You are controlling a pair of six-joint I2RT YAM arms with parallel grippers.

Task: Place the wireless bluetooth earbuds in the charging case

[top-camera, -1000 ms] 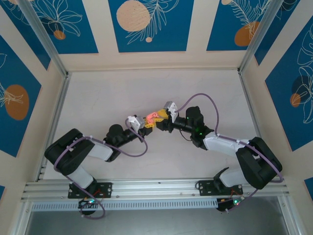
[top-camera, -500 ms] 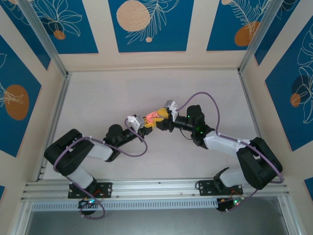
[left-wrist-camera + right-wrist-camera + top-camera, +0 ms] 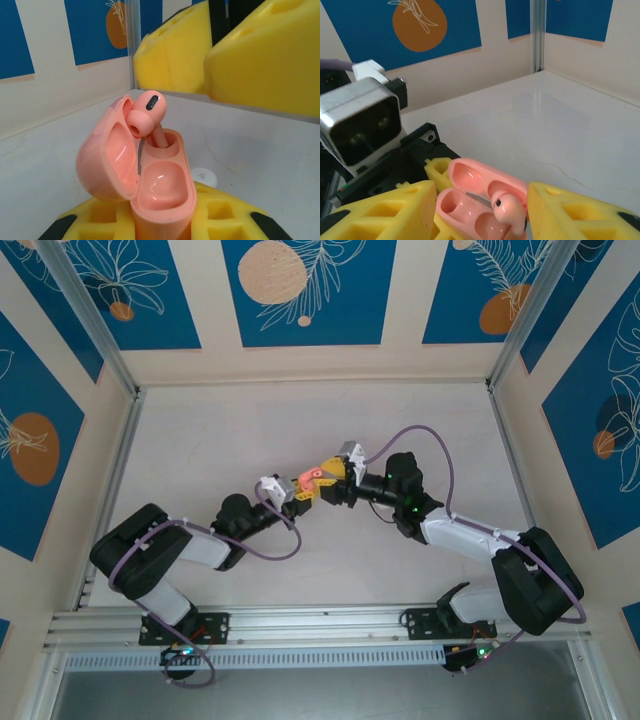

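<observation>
Left end effector (image 3: 303, 497) — clenched on the lower body of the charging case (image 3: 161, 187), held upright near the middle of the surface (image 3: 220, 440). In the left wrist view the lid hangs open to the left. Right end effector (image 3: 482, 205) — yellow pads spread apart, released, flanking the case. One earbud (image 3: 147, 113) stands stem-down in the case's far socket, its head protruding.

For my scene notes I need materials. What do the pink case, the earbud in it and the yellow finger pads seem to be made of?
Charging case: probably hard plastic, glossy; light reflects in its lid and wells.
Earbud: matte plastic body, tip perhaps soft silicone, no sharp reflections.
Yellow finger pads: apparently flexible plastic or rubber, smooth-surfaced, with moulded square pockets.
</observation>
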